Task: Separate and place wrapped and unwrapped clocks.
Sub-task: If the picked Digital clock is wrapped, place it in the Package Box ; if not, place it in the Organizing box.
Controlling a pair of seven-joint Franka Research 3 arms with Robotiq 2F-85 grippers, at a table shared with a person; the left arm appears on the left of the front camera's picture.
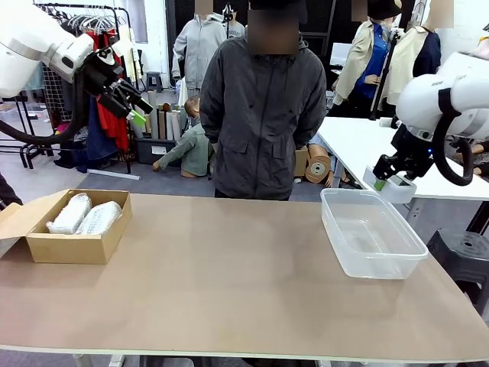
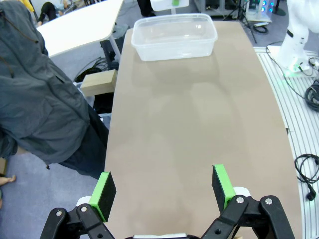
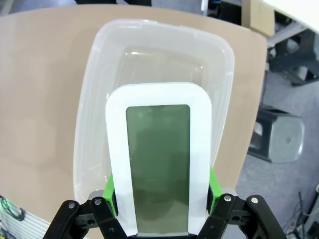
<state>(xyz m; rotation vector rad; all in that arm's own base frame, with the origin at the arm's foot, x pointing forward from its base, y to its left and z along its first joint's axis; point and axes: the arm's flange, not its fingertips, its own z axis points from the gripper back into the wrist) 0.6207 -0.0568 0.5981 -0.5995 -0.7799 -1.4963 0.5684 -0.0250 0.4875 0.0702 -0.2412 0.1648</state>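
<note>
Two wrapped clocks point(image 1: 84, 215), white and bundled in crinkly clear plastic, lie side by side in the cardboard box point(image 1: 69, 246) at the table's left. My right gripper point(image 1: 386, 181) is shut on the bare white clock point(image 3: 162, 159) with its grey-green screen, holding it in the air above the far end of the clear plastic tub point(image 3: 94, 119). The same clock point(image 1: 391, 186) hangs just behind the tub point(image 1: 370, 233) in the front view. My left gripper point(image 1: 136, 107) is raised high at the left, open and empty; its green pads point(image 2: 223, 186) stand wide apart over the table.
A person in a dark grey jacket point(image 1: 262, 107) stands at the far side of the table, hands not visible. The brown tabletop point(image 1: 229, 275) stretches between box and tub. A white table point(image 1: 367, 149) and a black stool point(image 1: 462, 256) stand to the right.
</note>
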